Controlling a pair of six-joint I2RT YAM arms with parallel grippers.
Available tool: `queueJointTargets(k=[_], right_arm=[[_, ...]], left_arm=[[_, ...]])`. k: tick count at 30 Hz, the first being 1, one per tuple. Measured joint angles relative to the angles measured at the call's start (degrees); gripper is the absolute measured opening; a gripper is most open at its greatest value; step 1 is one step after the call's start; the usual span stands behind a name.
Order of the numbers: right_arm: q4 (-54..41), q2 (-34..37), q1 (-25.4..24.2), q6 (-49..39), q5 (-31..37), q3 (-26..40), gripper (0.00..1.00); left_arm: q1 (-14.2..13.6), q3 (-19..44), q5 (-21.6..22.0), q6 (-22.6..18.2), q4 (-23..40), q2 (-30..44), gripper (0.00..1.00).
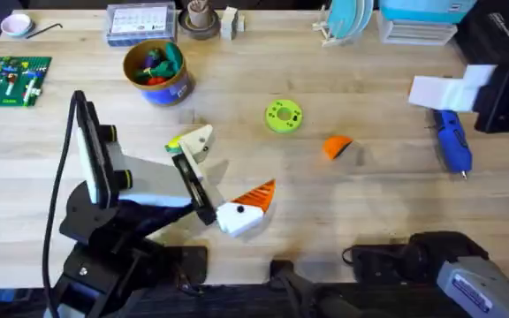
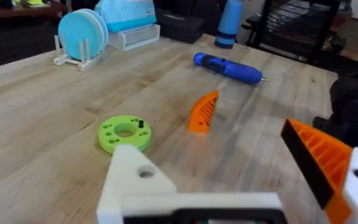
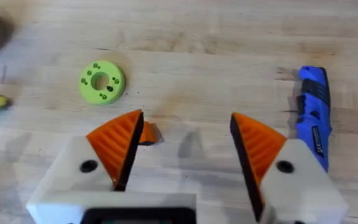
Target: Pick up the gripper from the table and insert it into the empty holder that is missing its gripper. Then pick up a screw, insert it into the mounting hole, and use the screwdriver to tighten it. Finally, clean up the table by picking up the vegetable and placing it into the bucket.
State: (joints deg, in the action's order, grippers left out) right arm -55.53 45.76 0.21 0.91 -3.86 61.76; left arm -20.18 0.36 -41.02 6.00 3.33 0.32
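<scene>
The wide light wooden desk (image 1: 369, 212) with its plank grain lies under both my arms. My left arm reaches from the lower left toward the middle of the desk. My left tool (image 1: 237, 166) stands with its two fingers well apart and grips nothing. One finger carries an orange ribbed pad on a white block. The other is the plain white pointed plastic holder (image 1: 200, 141), bare, with an open mounting hole that shows in the left wrist view. My right tool (image 3: 187, 121) also stands apart, both its fingers wearing orange ribbed pads on white blocks, with bare desk in the gap between them.

The small round blue bucket (image 1: 170, 91) with a yellow inside sits toward the far left of the desk, with colourful toy vegetables in it. The bright blue cylindrical screwdriver (image 1: 453, 141) lies flat near the right side, well apart from my left tool.

The flat round green disc with holes (image 1: 284, 116) lies near the middle of the desk. The small orange ribbed wedge-shaped finger piece (image 1: 337, 146) sits on the desk between that disc and the screwdriver, touching neither. In the right wrist view it is half hidden behind one of my pads.

The small elongated yellow toy vegetable with a green end (image 1: 177, 142) lies just beside the holder. I cannot tell whether they touch.
</scene>
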Motion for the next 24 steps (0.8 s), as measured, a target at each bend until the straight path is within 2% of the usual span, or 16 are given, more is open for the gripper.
queueJointTargets(k=[10, 24], right_arm=[[0.0, -0.01, 0.0, 0.0, 0.0, 0.0, 0.894], [-0.06, 0.0, 0.0, 0.0, -0.02, 0.0, 0.896]], left_arm=[[0.0, 0.0, -3.86, -0.15, 0.31, 0.0, 0.993], [0.0, 0.0, -4.43, -0.17, 0.33, 0.0, 0.993]])
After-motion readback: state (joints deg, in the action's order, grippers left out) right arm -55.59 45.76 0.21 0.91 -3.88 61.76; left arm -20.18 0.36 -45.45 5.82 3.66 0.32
